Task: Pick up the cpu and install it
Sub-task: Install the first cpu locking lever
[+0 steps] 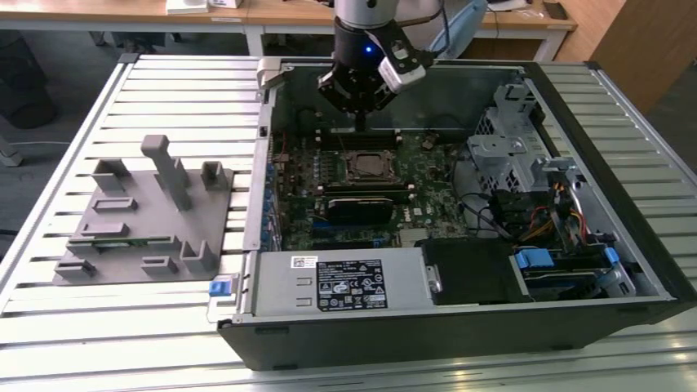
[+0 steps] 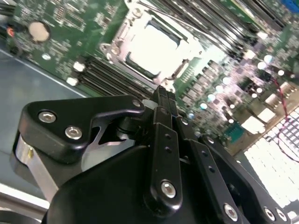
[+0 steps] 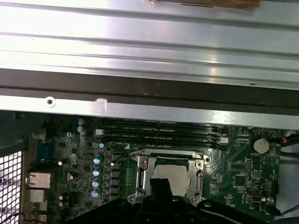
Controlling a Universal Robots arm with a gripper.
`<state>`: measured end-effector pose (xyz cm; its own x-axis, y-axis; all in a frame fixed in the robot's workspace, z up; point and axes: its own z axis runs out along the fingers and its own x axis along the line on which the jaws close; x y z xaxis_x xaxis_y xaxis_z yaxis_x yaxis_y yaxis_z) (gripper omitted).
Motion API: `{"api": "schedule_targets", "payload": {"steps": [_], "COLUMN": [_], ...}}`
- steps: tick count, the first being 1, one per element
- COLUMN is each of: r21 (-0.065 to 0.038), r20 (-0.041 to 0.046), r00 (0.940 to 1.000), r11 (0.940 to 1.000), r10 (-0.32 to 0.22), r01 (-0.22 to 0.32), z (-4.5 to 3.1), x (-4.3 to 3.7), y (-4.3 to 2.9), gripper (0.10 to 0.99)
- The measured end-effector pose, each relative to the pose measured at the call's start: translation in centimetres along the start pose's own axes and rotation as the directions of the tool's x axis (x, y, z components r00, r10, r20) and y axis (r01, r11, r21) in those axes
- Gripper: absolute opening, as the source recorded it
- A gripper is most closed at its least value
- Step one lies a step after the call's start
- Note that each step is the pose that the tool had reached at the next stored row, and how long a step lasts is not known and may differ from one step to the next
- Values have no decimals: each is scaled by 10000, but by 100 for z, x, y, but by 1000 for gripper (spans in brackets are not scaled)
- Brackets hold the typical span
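Tool (image 1: pixel 360 122), fingers together, hangs above cpu (image 2: pixel 152 46) seated in socket (image 3: pixel 142 175)

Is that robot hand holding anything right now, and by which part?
Nothing: the hand has its fingers closed together with nothing between, and the chip lies in the socket beneath it.

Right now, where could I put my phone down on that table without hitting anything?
Free: the table slats beyond the grey fixture plate, and the strip in front of it, at the exterior view's lower left. Crowded: the open computer case, packed with boards and cables, with the claw above its motherboard.
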<state>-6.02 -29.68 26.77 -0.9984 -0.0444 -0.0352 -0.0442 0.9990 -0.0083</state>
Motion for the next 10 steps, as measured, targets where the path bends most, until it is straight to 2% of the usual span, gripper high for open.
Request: {"api": "schedule_targets", "payload": {"steps": [5,10], "r21": [1,20], "r20": [-3,-134], "r00": [10000,9999], "r11": [10000,10000], "r10": [-3,-3], "r01": [3,3], "z": [7,27], "x": [135,158], "y": [-32,-69], "gripper": [122,122]}}
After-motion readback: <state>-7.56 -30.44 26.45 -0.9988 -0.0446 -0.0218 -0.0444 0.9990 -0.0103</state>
